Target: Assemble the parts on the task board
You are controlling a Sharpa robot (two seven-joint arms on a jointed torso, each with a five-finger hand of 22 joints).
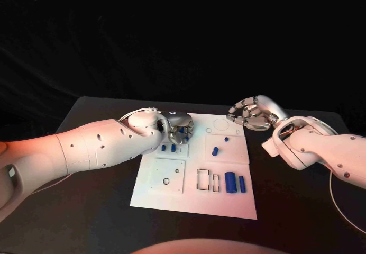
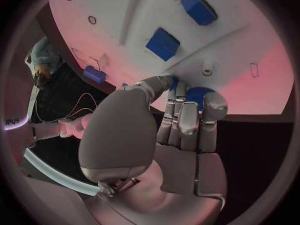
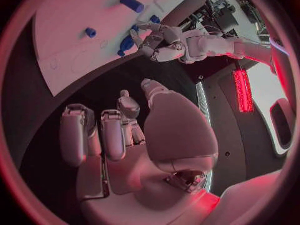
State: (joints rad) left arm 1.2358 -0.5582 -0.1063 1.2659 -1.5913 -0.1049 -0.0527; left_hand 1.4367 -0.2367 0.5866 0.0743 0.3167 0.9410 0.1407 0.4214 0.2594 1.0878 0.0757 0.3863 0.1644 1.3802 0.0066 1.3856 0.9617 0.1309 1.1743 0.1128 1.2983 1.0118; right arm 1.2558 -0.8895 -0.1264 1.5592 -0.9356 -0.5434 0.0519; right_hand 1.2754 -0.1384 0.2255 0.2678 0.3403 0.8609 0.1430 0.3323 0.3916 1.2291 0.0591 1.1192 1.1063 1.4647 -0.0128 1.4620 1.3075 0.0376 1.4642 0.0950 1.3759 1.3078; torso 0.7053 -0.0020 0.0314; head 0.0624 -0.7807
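Observation:
The white task board [image 1: 164, 185] lies in the middle of the black table. My left hand [image 1: 179, 128] is low over the board's far left part, and its thumb and fingers pinch a blue part [image 2: 197, 95] above the board. That same hand [image 3: 157, 41] and part [image 3: 127, 45] also show in the right wrist view. Two small blue parts [image 1: 168, 148] stand just in front of it. My right hand [image 1: 250, 113] hovers by the board's far right corner, fingers curled in on nothing.
Two small blue parts [image 1: 215, 151] sit near the board's middle. Two long blue parts [image 1: 230, 182] lie at its near right, beside rectangular cut-outs [image 1: 203, 179]. A round hole [image 1: 166, 181] marks the near left. Bare black table [image 1: 91, 211] surrounds the board.

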